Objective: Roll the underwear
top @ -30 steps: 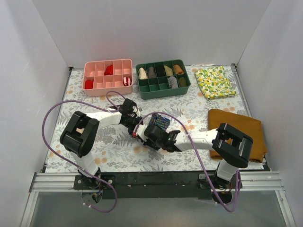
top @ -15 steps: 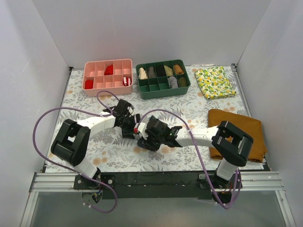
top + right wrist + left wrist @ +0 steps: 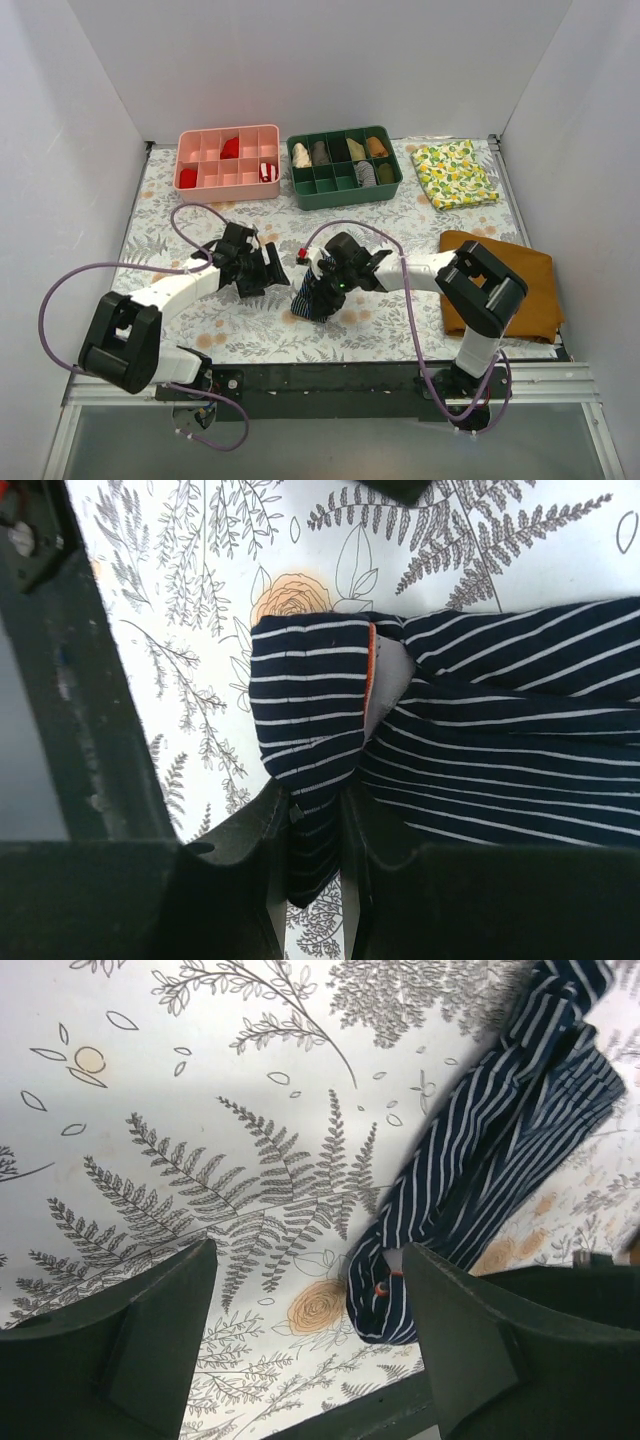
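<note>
Near the middle of the desk [image 3: 150, 200], toward its near edge, the underwear [image 3: 312, 297] lies as a narrow, bunched strip of navy stripes rather than a neat roll. A second ago both grippers were crowded together over it, slightly farther back. Since then the left gripper [image 3: 307, 1250] has let go and drawn off to the left. Its jaws are now spread wide over bare fern print, with the cloth just beside them and untouched. The right gripper [image 3: 312, 820] has swung round with the cloth and keeps its jaws pressed together on a folded edge at one end of the strip, where an orange trim line and a pale inner patch show.

That handover probably means one turn or fold is finished and the left arm is resetting for another. The bundle looks loose, so I judge the rolling only partly done. With one end pinned and the other free, it could slacken if dragged.

Nothing lies between the open gripper and the cloth. The pink tray [image 3: 228, 160] and the green tray [image 3: 343, 165] sit along the far edge, well apart from the work. The lemon-print cloth [image 3: 455, 172] is in the far right corner, and the mustard cloth [image 3: 520, 270] lies at the right edge, partly under the right arm. The nearest obstacle to each gripper is the other one.
</note>
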